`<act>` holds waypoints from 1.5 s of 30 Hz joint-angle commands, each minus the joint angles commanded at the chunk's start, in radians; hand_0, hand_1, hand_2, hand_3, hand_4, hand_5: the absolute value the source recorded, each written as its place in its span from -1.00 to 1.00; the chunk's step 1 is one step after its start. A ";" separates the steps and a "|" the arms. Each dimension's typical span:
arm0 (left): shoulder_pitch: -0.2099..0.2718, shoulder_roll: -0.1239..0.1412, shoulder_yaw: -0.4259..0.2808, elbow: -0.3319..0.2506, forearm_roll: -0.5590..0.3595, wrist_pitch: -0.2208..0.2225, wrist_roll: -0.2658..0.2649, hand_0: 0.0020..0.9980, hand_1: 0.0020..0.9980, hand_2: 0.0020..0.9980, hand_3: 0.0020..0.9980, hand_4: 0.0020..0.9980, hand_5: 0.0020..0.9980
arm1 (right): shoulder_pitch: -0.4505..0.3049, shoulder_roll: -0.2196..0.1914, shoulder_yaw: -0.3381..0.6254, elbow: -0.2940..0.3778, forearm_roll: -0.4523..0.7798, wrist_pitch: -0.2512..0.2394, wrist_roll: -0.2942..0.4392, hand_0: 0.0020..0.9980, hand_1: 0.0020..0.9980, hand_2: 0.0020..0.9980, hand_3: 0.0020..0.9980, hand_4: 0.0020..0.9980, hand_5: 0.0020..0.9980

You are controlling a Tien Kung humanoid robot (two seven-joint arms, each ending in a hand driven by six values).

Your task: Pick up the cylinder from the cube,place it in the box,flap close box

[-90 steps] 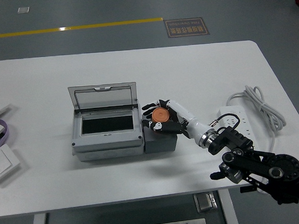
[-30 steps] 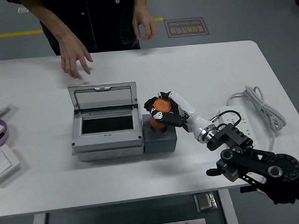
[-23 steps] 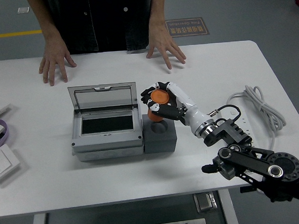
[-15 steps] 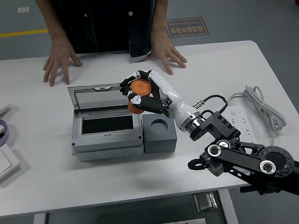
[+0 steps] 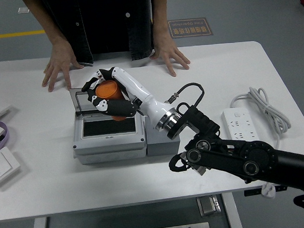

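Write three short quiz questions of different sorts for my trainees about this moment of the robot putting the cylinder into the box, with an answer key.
1. True or false: the right hand holds the orange cylinder above the open grey box.
2. Where do the person's hands rest? A) on the table's far edge B) on the box lid C) on the power strip
3. Fill in: the box's lid stands ____.

Key:
1. True.
2. A: both lie flat on the white table, beyond the box.
3. Open, raised at the box's far side; the cylinder is not yet inside.
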 joint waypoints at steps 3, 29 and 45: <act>-0.001 0.000 0.001 0.000 -0.001 0.000 0.000 0.19 0.15 0.13 0.26 0.41 -0.40 | 0.008 0.004 0.002 0.008 -0.094 0.034 -0.075 -0.67 -0.59 -0.40 -0.46 -1.00 -1.00; -0.009 0.000 0.001 0.001 0.002 0.003 -0.002 0.19 0.15 0.13 0.26 0.40 -0.39 | 0.056 0.066 -0.085 -0.121 -0.877 0.234 -0.526 -1.00 -0.82 -0.46 -0.52 -1.00 -1.00; -0.015 -0.002 0.003 0.001 0.005 0.002 0.000 0.19 0.15 0.13 0.27 0.40 -0.39 | 0.087 0.091 -0.144 -0.191 -0.801 0.187 -0.450 -0.11 -0.22 -0.08 -0.19 -0.82 -1.00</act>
